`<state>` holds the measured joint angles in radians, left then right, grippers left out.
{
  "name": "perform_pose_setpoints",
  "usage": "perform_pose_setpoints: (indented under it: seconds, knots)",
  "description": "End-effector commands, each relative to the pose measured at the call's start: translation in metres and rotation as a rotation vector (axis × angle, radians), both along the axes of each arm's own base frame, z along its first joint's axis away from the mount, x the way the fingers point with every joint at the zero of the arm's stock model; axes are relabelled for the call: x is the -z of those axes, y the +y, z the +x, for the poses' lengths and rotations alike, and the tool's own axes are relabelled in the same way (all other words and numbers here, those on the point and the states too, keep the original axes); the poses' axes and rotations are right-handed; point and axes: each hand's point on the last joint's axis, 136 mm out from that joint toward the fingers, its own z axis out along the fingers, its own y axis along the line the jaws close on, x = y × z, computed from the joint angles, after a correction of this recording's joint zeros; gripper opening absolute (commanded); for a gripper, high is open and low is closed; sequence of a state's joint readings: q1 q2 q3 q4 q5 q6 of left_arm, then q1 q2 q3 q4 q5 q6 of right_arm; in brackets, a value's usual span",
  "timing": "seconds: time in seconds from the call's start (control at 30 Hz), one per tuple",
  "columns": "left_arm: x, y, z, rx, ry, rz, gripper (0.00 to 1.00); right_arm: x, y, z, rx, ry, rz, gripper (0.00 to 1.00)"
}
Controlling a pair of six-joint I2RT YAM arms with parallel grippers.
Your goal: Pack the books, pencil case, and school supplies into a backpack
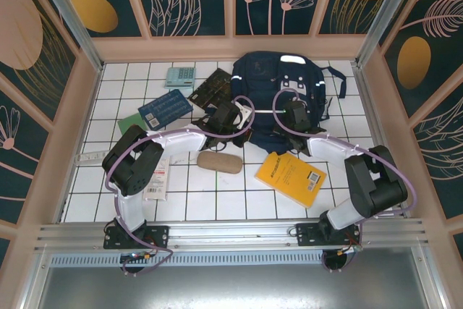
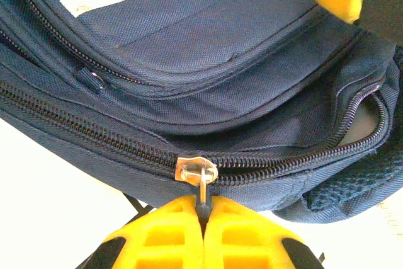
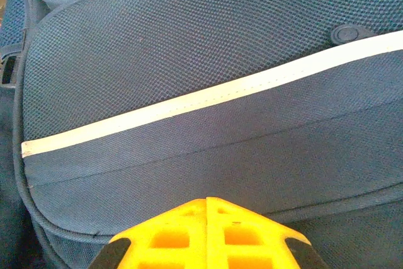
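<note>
A white tiled tabletop [image 1: 217, 200] sits inside dark teal wall panels [image 1: 202, 12] with orange discs and pale leaves.

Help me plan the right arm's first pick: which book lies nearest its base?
The yellow book, alone beside the right arm; the blue book, the black patterned book and the green book lie over on the left arm's side.

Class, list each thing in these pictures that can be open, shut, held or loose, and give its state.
backpack, lying on the table, main zip partly open
left gripper, shut on zip pull
right gripper, shut, at the backpack's front panel
yellow book, closed, on the table, unpacked
pencil case, on the table, unpacked
calculator, on the table, unpacked
</note>
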<state>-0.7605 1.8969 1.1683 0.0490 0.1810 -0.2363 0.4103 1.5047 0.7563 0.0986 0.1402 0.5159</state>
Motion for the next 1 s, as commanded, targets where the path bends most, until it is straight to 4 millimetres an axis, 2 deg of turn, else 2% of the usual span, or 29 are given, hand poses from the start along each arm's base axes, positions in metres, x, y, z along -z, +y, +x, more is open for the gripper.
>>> perform_pose_setpoints:
  seconds: [0.0,0.03,0.1,0.13,0.4,0.47,0.67,0.8,0.97]
  knots:
    - [-0.019,-0.010,-0.003,0.032,-0.037,-0.052,0.00,-0.008,-0.007,-0.002,-0.006,-0.010,-0.032,0.16]
    - [-0.019,-0.010,-0.003,0.031,-0.037,-0.052,0.00,-0.009,-0.010,-0.002,0.011,-0.010,-0.037,0.36]
    - [-0.019,-0.011,-0.004,0.034,-0.035,-0.056,0.00,-0.009,-0.010,-0.002,0.012,-0.007,-0.017,0.51]
    - [-0.019,-0.011,-0.003,0.032,-0.034,-0.057,0.00,-0.006,-0.012,-0.003,0.021,0.006,-0.004,0.54]
    - [-0.020,-0.013,-0.004,0.027,-0.028,-0.089,0.00,0.018,-0.012,-0.012,0.104,0.089,0.308,0.56]
    - [-0.017,-0.015,-0.005,0.031,-0.019,-0.093,0.00,0.019,-0.007,-0.009,0.106,0.101,0.373,0.53]
    - [-0.019,-0.018,-0.009,0.042,-0.018,-0.099,0.00,0.015,0.001,0.001,0.139,0.112,0.474,0.54]
    - [-0.017,-0.020,-0.011,0.054,-0.018,-0.096,0.00,0.016,-0.011,0.012,0.221,0.113,0.513,0.56]
    - [-0.013,-0.020,-0.013,0.064,-0.019,-0.075,0.00,0.020,-0.017,0.028,0.285,0.096,0.589,0.46]
